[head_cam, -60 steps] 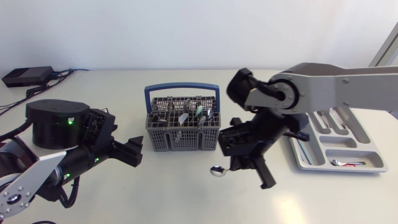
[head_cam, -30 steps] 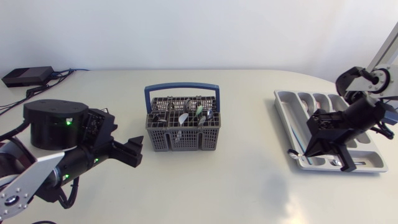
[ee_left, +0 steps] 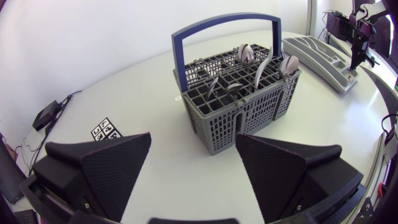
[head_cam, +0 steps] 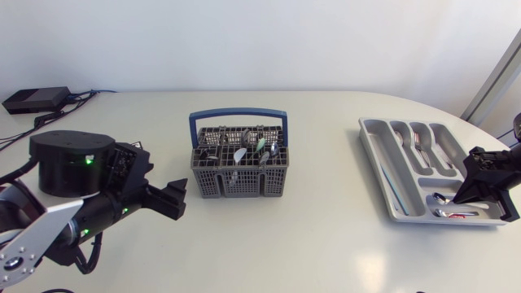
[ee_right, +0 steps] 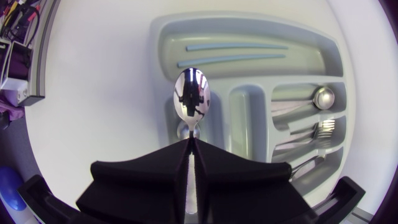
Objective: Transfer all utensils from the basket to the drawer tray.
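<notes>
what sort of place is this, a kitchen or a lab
Likely a robot lab bench staged as a kitchen chore: a bare white table, a grey cutlery basket, a drawer tray, and the right hand holding a spoon.

Robotics lab bench, not a kitchen. Bare white tabletop (head_cam: 326, 244) carries black arm base (head_cam: 69, 167) w/ green LED, printed marker tags (ee_left: 106, 130), black box (head_cam: 37, 99) w/ cables at far corner. Only kitchen gear: basket (head_cam: 238, 183), drawer tray (head_cam: 376, 167).

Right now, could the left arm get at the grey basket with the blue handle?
Probably yes. The left gripper is open and faces the basket across bare table; the right gripper holds a spoon far off over the tray.
</notes>
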Controlling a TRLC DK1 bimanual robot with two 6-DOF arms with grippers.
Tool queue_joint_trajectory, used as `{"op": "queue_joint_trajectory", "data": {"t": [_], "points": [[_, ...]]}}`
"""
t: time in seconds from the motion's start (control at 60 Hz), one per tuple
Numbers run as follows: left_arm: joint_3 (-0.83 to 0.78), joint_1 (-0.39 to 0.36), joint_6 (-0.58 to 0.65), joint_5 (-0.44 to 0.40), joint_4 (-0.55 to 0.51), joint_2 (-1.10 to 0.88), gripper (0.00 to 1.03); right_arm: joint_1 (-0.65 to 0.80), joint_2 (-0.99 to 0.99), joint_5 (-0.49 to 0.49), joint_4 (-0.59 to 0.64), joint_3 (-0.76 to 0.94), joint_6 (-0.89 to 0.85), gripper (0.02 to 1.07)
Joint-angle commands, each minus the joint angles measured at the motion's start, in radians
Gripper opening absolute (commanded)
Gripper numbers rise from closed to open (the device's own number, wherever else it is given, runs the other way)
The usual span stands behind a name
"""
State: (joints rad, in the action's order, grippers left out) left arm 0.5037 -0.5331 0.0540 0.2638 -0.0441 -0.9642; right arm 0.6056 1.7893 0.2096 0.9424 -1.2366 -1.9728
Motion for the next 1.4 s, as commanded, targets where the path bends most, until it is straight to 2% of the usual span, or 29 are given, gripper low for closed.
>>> {"op": "queue_joint_trajectory", "data": {"t": [0.0,0.133,0.333,0.383,0.4,0.467,0.533,0.6,0.65,0.783,0.933,1.083,1.383], "points": [[-0.027,-0.004,0.02,0.011,-0.007,0.015,0.95,0.036,0.055,0.004,-0.025,-0.031,-0.09,0.08],[-0.028,-0.004,0.02,0.012,-0.008,0.019,0.95,0.059,0.111,0.004,-0.054,-0.069,-0.11,0.08],[-0.027,-0.002,0.023,0.018,-0.01,0.024,0.95,0.048,0.12,-0.006,-0.102,-0.026,-0.121,0.08],[-0.027,-0.002,0.024,0.018,-0.013,0.027,0.95,0.046,0.113,-0.006,-0.108,-0.015,-0.12,0.11],[-0.025,-0.002,0.024,0.018,-0.014,0.027,0.95,0.046,0.11,-0.004,-0.109,-0.012,-0.12,0.14],[-0.024,-0.004,0.027,0.018,-0.017,0.03,0.95,0.045,0.094,0.001,-0.108,-0.006,-0.113,0.4],[-0.022,-0.004,0.03,0.018,-0.02,0.036,0.95,0.043,0.074,0.005,-0.105,0.0,-0.104,0.6],[-0.019,-0.005,0.04,0.018,-0.02,0.038,0.95,0.037,0.048,0.008,-0.105,0.011,-0.086,0.75],[-0.011,-0.007,0.05,0.018,-0.025,0.038,0.95,0.029,0.022,0.013,-0.096,0.016,-0.074,0.81],[0.032,-0.016,0.073,0.018,-0.05,0.033,0.95,0.003,-0.061,0.047,-0.042,0.028,-0.017,0.88],[0.095,-0.019,0.084,0.018,-0.071,-0.021,0.95,-0.061,-0.154,0.077,-0.005,0.077,0.068,0.89],[0.182,-0.028,0.101,0.02,-0.112,-0.082,0.95,-0.173,-0.269,0.106,-0.004,0.147,0.215,0.89],[0.38,-0.097,0.112,0.025,-0.244,-0.257,0.95,-0.454,-0.421,0.109,-0.016,0.252,0.568,0.89]]}}
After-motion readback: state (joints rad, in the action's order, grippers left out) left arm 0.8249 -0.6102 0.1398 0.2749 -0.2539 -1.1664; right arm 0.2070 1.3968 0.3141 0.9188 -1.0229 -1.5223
